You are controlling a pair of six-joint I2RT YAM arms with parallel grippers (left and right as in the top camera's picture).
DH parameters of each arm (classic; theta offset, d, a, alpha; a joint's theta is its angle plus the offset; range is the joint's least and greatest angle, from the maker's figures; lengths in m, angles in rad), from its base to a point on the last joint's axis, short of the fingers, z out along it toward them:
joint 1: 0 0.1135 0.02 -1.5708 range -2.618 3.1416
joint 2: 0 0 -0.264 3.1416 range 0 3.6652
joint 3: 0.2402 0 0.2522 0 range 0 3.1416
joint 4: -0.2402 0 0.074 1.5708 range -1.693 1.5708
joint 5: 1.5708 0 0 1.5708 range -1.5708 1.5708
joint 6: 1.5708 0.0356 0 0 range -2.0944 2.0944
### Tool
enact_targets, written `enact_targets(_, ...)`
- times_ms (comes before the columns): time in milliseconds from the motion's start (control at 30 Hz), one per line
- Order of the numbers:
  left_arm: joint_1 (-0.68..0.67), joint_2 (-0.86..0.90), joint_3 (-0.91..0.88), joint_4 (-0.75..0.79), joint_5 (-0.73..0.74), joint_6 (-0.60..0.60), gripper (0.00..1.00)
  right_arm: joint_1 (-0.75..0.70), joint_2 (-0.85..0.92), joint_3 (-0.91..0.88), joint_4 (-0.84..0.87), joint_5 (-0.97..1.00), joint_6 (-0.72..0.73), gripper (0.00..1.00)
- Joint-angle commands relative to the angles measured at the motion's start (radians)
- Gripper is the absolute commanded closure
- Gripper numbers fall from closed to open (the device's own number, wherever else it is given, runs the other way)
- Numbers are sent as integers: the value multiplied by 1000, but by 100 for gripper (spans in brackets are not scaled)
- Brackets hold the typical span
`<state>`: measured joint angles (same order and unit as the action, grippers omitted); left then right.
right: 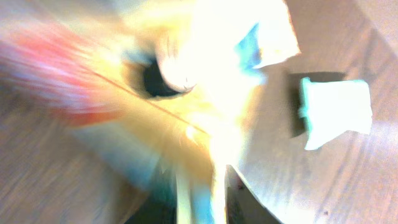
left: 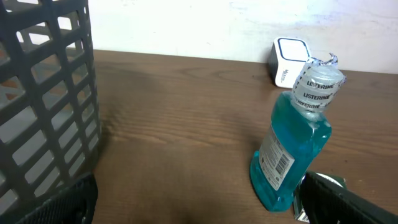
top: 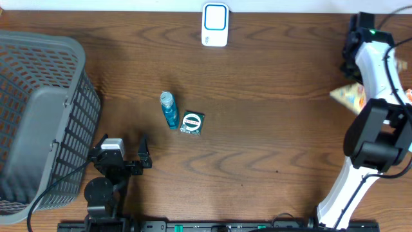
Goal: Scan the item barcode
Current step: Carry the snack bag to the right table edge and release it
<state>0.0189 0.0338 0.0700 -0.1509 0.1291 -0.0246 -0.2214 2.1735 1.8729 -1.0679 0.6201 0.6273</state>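
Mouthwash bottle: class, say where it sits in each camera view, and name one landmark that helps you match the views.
Overhead: the mouthwash bottle stands left of centre, beside a small green box.
Left wrist: the bottle fills the lower right.
Right wrist: not in it; too blurred.
Shared landmark: the white scanner, beyond the bottle in the first two.

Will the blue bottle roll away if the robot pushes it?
Probably not far: the bottle stands upright and looks flattish, so it may slide or spin instead. It seems full of blue liquid, so likely heavy for its size. Its smooth plastic might slip.
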Motion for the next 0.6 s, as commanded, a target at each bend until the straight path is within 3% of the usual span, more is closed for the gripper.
enact_targets(0,5,-3,-16,-26,13,13,0,-50,-10,12,-8,85,64,60)
enact_targets(67,5,-3,-16,-26,13,13,0,-73,-24,12,-23,77,64,16)
enact_targets(100,5,-3,-16,-26,13,13,0,-79,-33,12,-27,61,64,1)
enact_targets(300,5,-3,-16,-26,13,13,0,-52,-111,12,-50,-171,44,1)
enact_targets(433,5,-3,-16,-26,13,13,0,23,-194,12,-84,-546,38,1)
enact_targets(567,5,-3,-16,-26,13,13,0,133,-217,12,-114,-794,-5,1)
